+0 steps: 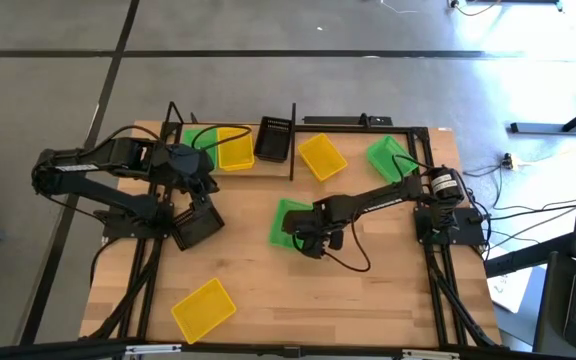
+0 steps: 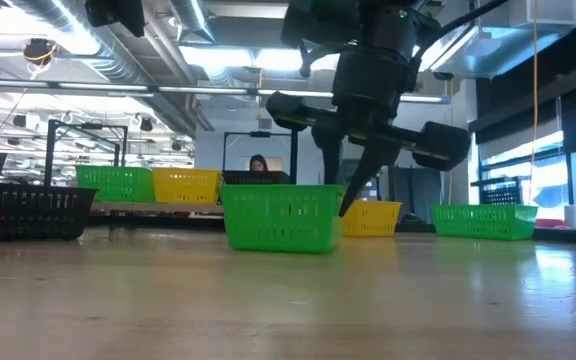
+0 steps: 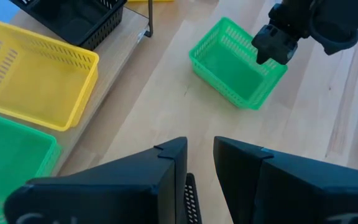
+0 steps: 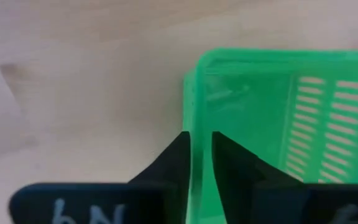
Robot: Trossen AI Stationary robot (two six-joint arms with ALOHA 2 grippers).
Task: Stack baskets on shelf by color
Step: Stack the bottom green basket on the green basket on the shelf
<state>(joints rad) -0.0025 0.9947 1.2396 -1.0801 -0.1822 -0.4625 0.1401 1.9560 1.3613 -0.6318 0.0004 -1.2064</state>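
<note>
A green basket [image 1: 290, 225] stands upright on its base in the middle of the table. My right gripper [image 4: 202, 146] points steeply down at its right end, slightly open, one finger inside the basket and one outside. The shelf [image 3: 122, 73] at the far left carries a green basket [image 1: 198, 145], a yellow basket [image 1: 234, 150] and a black basket [image 1: 273, 140]. My left gripper [image 3: 201, 146] hangs open and holds nothing, above another black basket [image 1: 196, 225] that looks to sit on the table. My right gripper's fingers [image 4: 225, 163] straddle the green basket's right end wall [image 4: 191, 118] from above, one inside and one outside. A narrow gap shows between them, filled by the wall. I cannot tell whether they touch it. The basket stands upright on the table.
A yellow basket [image 1: 203, 308] lies near the front left. A yellow basket [image 1: 323, 157] and a green one [image 1: 388, 158] sit on the table at the far right. Black posts [image 1: 293, 140] frame the shelf. A person [image 2: 258, 165] is in the room beyond the table.
</note>
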